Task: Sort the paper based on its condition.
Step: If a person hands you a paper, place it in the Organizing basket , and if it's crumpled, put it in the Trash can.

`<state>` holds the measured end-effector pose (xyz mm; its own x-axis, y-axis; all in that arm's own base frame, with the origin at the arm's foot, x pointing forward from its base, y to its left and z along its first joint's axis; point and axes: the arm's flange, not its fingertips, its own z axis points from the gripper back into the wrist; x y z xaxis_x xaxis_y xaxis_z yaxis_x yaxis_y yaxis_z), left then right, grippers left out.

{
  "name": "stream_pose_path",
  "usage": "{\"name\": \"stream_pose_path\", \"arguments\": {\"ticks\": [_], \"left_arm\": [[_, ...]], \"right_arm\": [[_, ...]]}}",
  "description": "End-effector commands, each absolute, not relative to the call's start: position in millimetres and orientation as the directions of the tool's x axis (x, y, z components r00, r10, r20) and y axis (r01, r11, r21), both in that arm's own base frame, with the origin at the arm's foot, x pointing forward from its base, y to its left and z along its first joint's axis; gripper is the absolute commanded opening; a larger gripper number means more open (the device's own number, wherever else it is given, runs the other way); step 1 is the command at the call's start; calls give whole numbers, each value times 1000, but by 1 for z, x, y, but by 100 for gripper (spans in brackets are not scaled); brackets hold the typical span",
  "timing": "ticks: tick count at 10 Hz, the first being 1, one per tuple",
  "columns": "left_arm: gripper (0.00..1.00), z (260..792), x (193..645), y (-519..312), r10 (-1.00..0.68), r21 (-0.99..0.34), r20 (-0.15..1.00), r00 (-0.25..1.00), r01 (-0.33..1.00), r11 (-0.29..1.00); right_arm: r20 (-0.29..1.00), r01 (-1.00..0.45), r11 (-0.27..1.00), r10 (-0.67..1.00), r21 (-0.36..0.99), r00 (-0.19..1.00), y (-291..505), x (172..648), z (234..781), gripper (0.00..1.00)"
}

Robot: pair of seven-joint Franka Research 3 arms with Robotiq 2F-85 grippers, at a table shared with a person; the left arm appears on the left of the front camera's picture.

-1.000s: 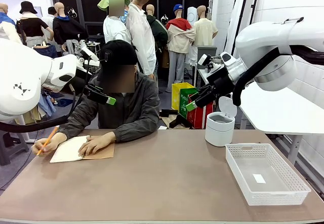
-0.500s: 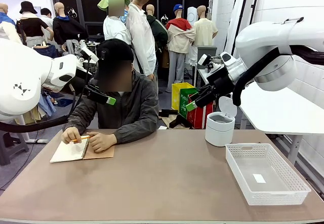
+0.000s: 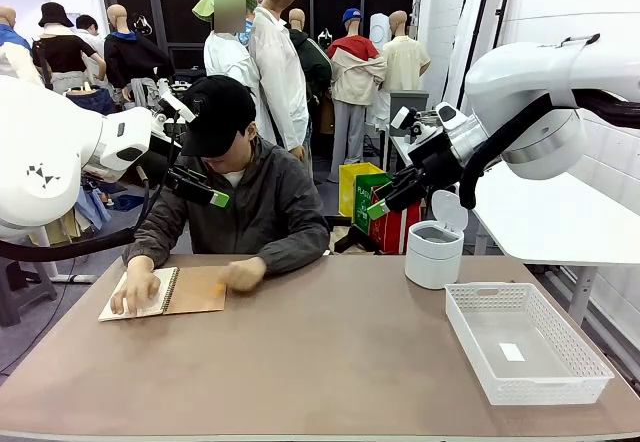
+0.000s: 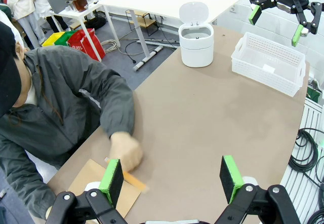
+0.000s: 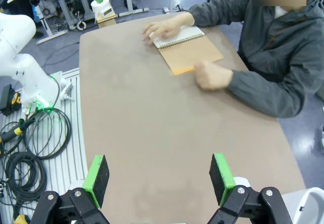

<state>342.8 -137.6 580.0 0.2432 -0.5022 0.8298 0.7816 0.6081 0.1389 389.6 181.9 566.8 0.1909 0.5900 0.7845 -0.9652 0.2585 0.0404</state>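
Observation:
No loose sheet of paper is in view. A spiral notebook with a brown cover lies open at the table's far left. The person presses one hand flat on its white page. Their other hand is blurred beside the cover, with an orange pencil by it. My left gripper hangs open in the air above that corner, nothing between its green pads. My right gripper is raised and open above the far right.
A white lidded bin stands at the far right of the table. In front of it, a white lattice basket sits near the right edge. The brown tabletop lies bare between notebook and basket.
The person has stopped writing. One hand now lies flat on the page and the other has swung right, off the cover. Their head has lifted. Both arms have stayed still.

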Motion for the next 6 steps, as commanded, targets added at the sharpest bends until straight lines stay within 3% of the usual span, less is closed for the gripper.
{"name": "stream_pose_path", "arguments": {"ticks": [1, 6], "left_arm": [[100, 579, 344, -137, -511, 145, 826, 237, 787, 600], [100, 579, 344, -137, -511, 145, 826, 237, 787, 600]], "right_arm": [[786, -964, 264, 585, 45, 197, 183, 390, 568, 100], [786, -964, 264, 585, 45, 197, 183, 390, 568, 100]]}}
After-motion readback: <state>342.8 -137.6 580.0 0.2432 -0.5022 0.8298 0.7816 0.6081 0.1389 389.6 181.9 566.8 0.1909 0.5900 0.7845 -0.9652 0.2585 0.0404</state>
